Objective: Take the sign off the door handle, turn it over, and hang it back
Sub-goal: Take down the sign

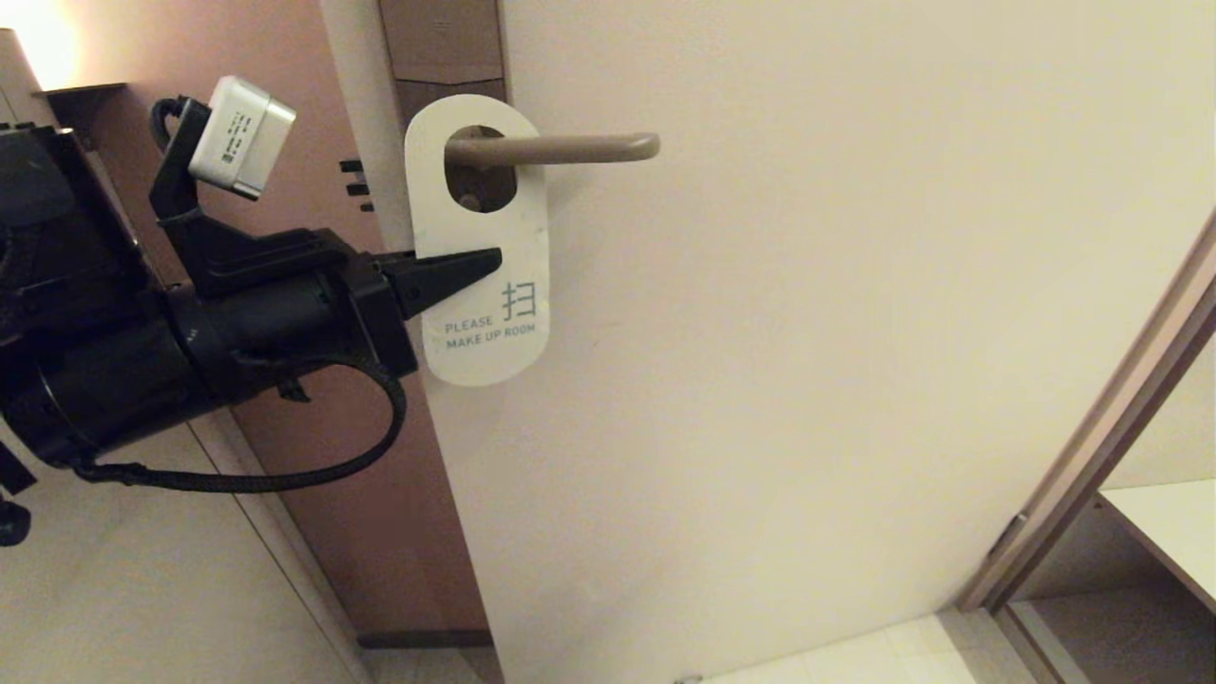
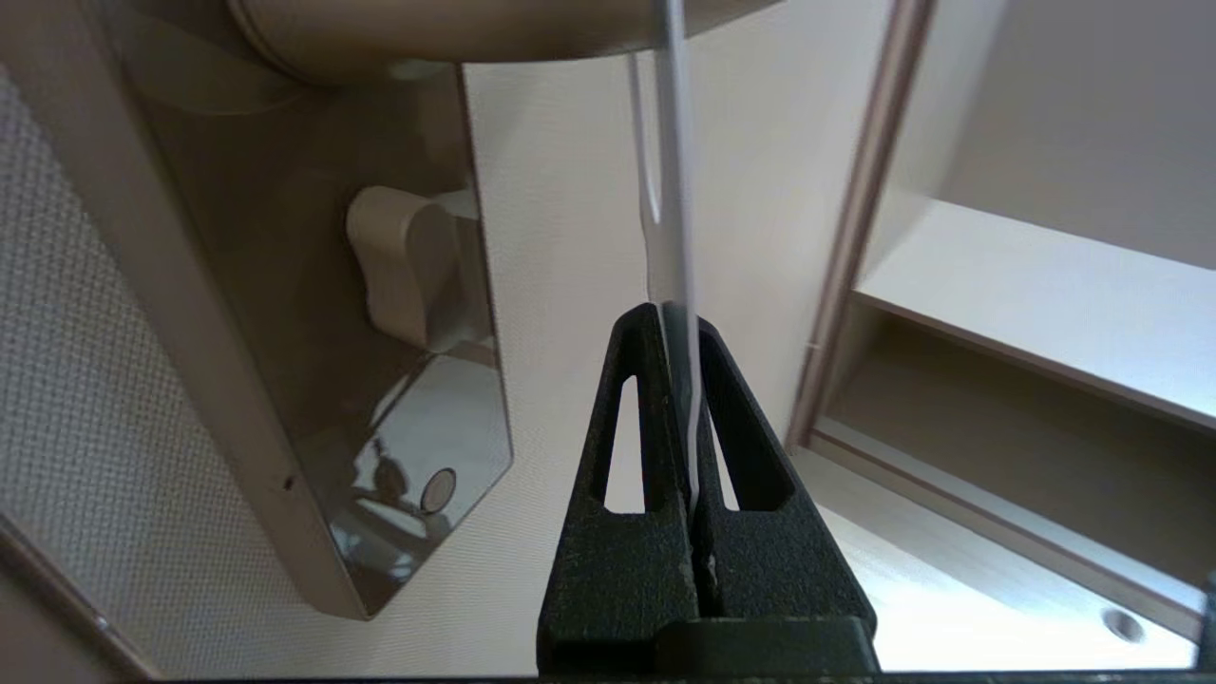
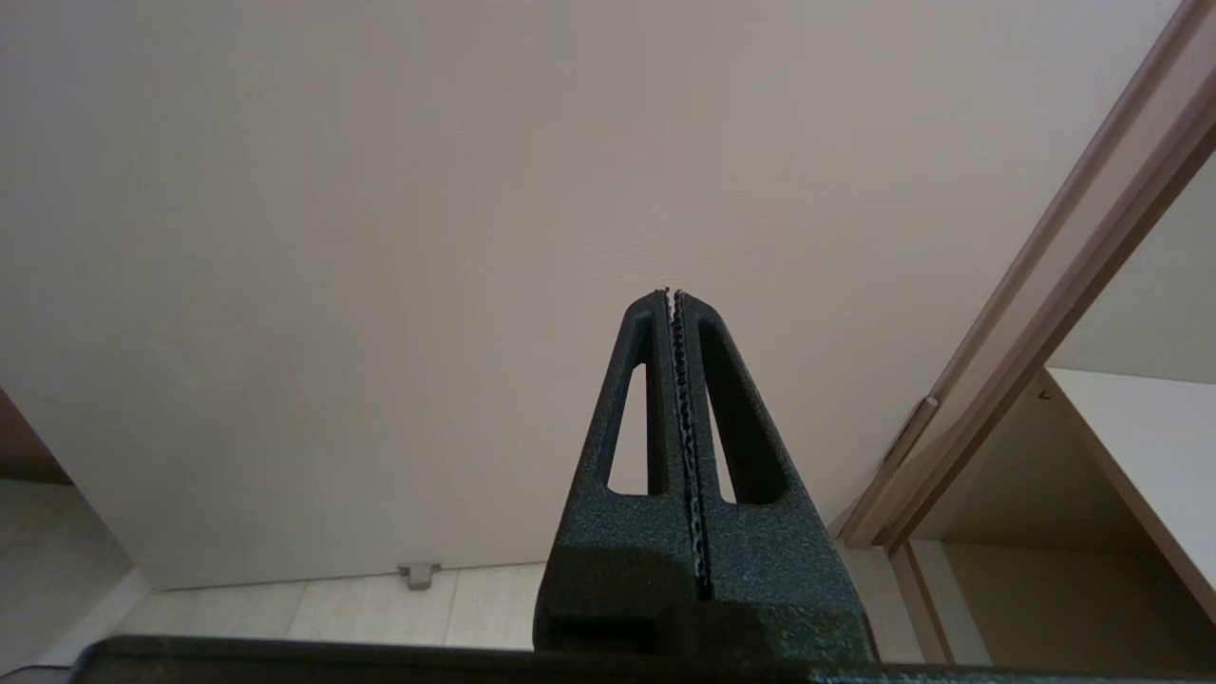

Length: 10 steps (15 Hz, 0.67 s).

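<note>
The sign hangs on the door handle by its oval hole, white "PLEASE MAKE UP ROOM" side facing me. My left gripper reaches in from the left and is shut on the sign's middle, just above the lettering. In the left wrist view the sign shows edge-on, pinched between the black fingers, with the handle above. My right gripper is shut and empty, pointing at the bare door; it does not show in the head view.
The handle sits on a brownish lock plate near the door's left edge, with small dark latch bolts on the edge. A shiny plate and thumb-turn show near the left gripper. A door frame and shelf stand at the right.
</note>
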Tool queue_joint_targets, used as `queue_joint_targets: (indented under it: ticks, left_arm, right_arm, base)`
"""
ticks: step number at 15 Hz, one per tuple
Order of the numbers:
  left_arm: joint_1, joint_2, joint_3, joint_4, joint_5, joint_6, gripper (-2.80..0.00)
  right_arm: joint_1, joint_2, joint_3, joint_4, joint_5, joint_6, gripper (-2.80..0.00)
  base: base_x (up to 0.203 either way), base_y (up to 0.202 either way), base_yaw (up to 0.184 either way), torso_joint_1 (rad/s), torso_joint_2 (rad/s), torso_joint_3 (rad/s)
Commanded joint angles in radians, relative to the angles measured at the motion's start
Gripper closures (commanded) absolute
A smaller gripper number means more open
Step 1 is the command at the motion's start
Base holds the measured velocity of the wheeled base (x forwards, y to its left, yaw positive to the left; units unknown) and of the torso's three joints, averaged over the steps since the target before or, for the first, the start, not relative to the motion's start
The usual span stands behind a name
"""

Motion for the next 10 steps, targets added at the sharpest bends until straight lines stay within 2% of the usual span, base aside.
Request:
queue_joint_targets:
  ticks: [1, 6, 10]
  left_arm:
    - [-0.015, 0.004, -0.003, -0.004, 0.016, 0.000, 0.00]
    - [-0.020, 0.010, -0.006, -0.003, 0.034, 0.008, 0.00]
    - [-0.034, 0.016, -0.019, 0.004, 0.103, 0.013, 0.00]
  right_arm:
    - [0.000, 0.001, 0.000, -0.001, 0.000, 0.000, 0.00]
    - [0.000, 0.001, 0.000, -0.001, 0.000, 0.000, 0.00]
    - [0.000, 0.001, 0.000, -0.001, 0.000, -0.002, 0.00]
  base:
    - [0.000, 0.000, 0.000, 0.000, 0.00, 0.000]
    - [0.000, 0.000, 0.000, 0.000, 0.00, 0.000]
    - [0.000, 0.000, 0.000, 0.000, 0.00, 0.000]
